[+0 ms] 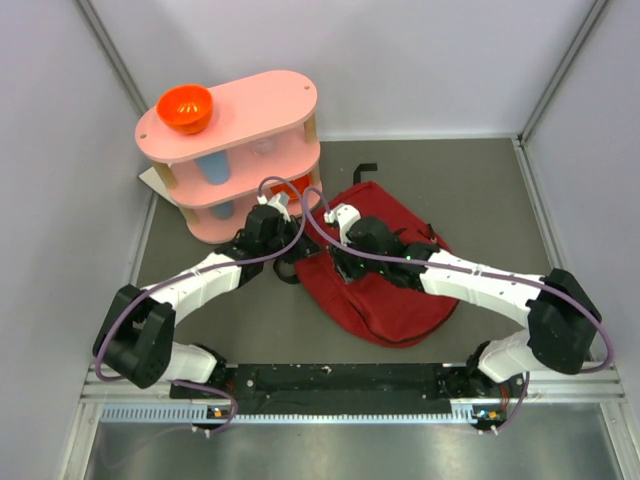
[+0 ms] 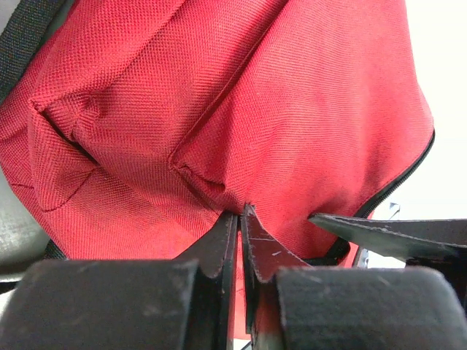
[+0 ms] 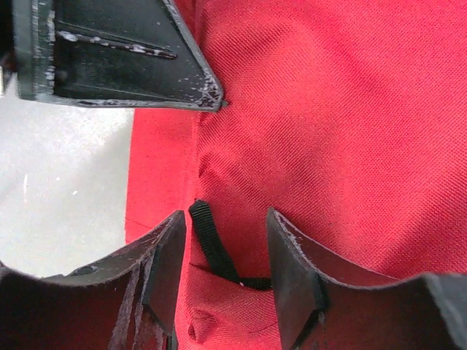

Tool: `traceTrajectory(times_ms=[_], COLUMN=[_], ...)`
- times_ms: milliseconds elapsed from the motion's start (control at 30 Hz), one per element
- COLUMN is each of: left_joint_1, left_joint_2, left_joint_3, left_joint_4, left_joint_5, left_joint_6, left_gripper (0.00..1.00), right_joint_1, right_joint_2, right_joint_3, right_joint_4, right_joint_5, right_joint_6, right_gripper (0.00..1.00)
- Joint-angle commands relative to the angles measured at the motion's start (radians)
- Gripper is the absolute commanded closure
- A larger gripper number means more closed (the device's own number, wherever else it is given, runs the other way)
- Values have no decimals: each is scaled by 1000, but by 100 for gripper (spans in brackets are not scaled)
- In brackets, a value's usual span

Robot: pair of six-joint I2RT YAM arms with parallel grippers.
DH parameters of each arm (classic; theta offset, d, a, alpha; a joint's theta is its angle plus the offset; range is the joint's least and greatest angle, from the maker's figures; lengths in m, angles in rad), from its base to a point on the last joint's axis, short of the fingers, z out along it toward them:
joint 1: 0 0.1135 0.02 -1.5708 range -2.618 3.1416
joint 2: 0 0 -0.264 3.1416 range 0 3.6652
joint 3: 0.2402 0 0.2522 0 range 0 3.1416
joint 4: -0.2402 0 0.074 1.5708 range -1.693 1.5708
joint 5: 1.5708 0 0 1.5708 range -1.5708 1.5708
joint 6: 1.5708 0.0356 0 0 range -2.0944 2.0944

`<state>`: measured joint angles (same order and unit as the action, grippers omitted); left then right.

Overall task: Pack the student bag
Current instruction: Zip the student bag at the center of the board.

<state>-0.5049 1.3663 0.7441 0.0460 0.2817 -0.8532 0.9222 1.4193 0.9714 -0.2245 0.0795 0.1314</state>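
We find the student bag (image 1: 400, 308) lying flat on the table (image 1: 480, 190), just beside the pink shelf (image 1: 240, 110). The left gripper (image 2: 241, 214) is pinched almost closed on a fold of its red fabric. The right gripper (image 3: 225, 219) stands apart, its jaws either side of a black strap loop (image 3: 211, 244).

White arms (image 1: 205, 277), black joints (image 1: 140, 345) (purple cables (image 1: 97, 345))
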Motion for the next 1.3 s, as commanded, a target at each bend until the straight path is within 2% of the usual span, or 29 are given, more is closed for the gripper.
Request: traceTrajectory(times_ms=[0,67,167,267,300,533,633,900,1100,1267], left_joint_1=[2,2,2,2,2,2,2,3,3,3], left_joint_2=[-7,-6,-3,-6,-4,-12,-18,-24,-19,-24], left_joint_3=[18,24,29,31,31,32,23,4,12,0], left_joint_4=[57,55,57,57,57,38,34,22,-8,-14], left_joint_5=[43,53,63,70,70,68,50,24,8,11], left_joint_6=[14,14,14,11,13,39,51,80,112,121], left_gripper=[94,94,95,95,95,99,100,100,100,100], right_joint_1=[30,41,55,56,58,58,56,55,29,-20], right_joint_2=[23,24,33,47,50,40,26,-5,-29,-45], right_joint_3=[55,49,41,38,38,29,23,20,20,-13], right_joint_4=[33,48,70,86,88,91,93,103,117,152], right_joint_5=[77,83,120,121,127,246,284,172,39,-1], right_joint_6=[-26,-23,-7,14,19,65,70,91,191,310], right_gripper=[55,56,64,75,83,99,100,100,100,100])
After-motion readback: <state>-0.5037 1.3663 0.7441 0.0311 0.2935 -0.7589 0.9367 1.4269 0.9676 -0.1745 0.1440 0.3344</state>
